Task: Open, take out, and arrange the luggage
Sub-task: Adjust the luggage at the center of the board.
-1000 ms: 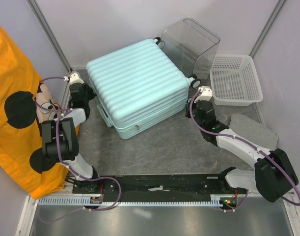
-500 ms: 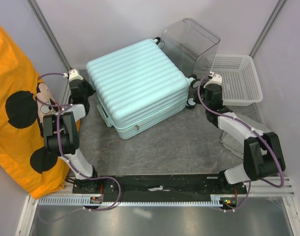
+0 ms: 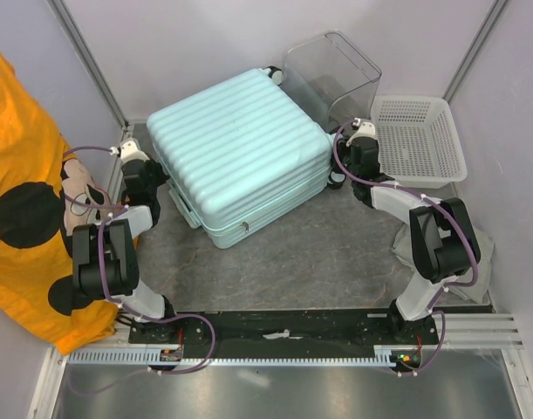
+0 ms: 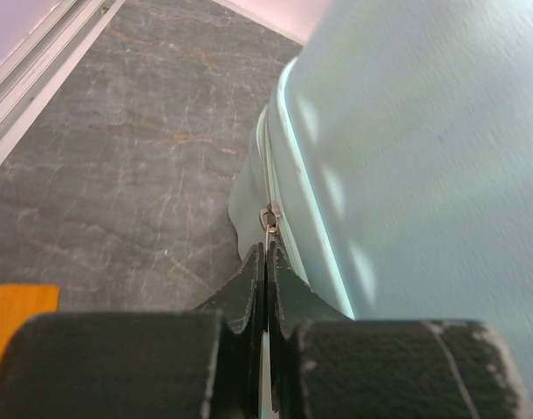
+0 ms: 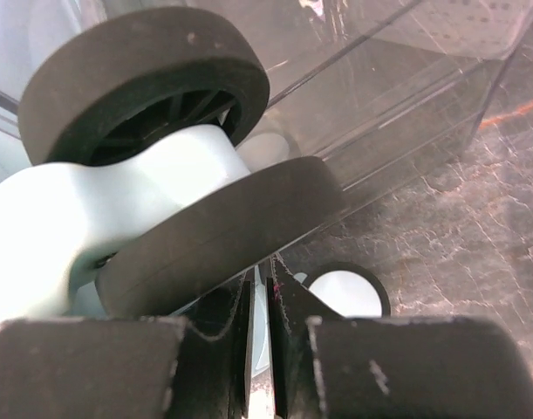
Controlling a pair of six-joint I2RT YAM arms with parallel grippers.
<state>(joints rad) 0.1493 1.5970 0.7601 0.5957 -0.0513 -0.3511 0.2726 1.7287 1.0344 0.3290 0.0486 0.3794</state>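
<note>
Left wrist: jaws of the left gripper [image 4: 266, 255] are seen pinching a zip pull [image 4: 268, 218], those of the right gripper [image 5: 259, 278], in the right wrist view, barely parted under a wheel [image 5: 222, 231], and the closed suitcase [image 3: 240, 148] is laid flat mid-table [image 3: 336, 253]

The counter [image 3: 336, 253] is a dark grey stone-look slab with pale and rusty veins, easiest to see in the left wrist view. Plain pale lilac walls [image 3: 205, 44] box it in at the back and sides, and grey metal posts [image 3: 85, 57] run up the back corners. An orange cloth with big black dots [image 3: 22, 166] hangs on the left. A black rail [image 3: 275, 327] and a brushed metal strip [image 3: 275, 388] run along the near edge. The light is soft and even.
</note>
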